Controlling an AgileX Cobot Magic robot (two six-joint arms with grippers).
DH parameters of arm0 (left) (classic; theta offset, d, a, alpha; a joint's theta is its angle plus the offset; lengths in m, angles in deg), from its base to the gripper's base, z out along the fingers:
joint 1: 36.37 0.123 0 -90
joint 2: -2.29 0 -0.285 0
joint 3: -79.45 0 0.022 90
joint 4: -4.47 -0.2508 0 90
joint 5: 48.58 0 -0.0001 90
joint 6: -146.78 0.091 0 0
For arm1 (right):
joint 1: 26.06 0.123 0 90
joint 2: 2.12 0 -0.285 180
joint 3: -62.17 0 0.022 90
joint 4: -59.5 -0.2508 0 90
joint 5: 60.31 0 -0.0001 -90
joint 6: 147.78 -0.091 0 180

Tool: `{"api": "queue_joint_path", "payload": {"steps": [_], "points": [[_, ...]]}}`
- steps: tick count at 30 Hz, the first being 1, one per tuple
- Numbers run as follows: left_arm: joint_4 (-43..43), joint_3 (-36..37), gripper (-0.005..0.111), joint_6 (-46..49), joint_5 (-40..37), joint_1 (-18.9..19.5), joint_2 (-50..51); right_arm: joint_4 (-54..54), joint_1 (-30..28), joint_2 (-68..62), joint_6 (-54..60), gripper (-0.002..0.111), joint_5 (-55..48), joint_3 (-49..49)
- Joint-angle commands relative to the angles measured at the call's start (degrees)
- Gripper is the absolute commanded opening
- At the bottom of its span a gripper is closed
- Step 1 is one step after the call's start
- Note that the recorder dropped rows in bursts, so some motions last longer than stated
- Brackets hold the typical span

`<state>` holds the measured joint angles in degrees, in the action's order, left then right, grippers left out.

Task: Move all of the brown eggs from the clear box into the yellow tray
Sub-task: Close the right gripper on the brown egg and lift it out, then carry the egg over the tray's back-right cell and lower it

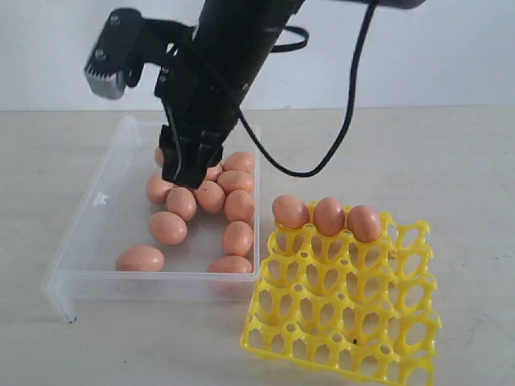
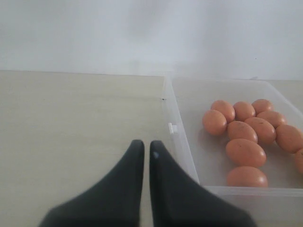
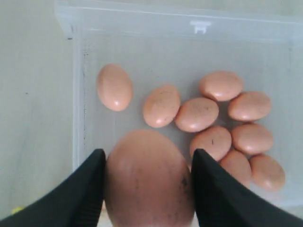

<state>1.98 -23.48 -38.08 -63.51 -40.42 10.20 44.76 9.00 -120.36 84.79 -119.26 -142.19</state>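
My right fingers are clamped across the waist of one brown egg, one on each side so it cannot roll free. I hold it above the clear box, where roughly ten more eggs lie loose. The yellow tray just beside the box seats three in its far row of cups. My left fingers are together over the worktop, out of the way.

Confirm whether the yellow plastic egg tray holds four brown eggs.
No: only three brown oval eggs sit in the yellow plastic lattice tray, along one edge.
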Motion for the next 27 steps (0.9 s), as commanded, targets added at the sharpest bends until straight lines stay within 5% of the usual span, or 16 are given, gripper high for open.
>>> {"api": "queue_joint_path", "payload": {"steps": [1,10,15,21,27], "points": [[0.14,0.15,0.004,0.13,0.34,0.19,-0.12,-3.01,-5.63,4.06,-10.99,0.000,-1.30,-0.03],[0.14,0.15,0.004,0.13,0.34,0.19,-0.12,-48.48,-24.48,8.20,-0.75,0.000,8.63,13.51],[0.14,0.15,0.004,0.13,0.34,0.19,-0.12,-59.61,-30.13,11.56,6.72,0.000,13.94,23.69],[0.14,0.15,0.004,0.13,0.34,0.19,-0.12,-85.20,-34.38,19.19,23.15,0.000,32.94,40.98],[0.14,0.15,0.004,0.13,0.34,0.19,-0.12,-85.20,-34.52,26.76,35.34,0.000,58.95,48.13]]}}
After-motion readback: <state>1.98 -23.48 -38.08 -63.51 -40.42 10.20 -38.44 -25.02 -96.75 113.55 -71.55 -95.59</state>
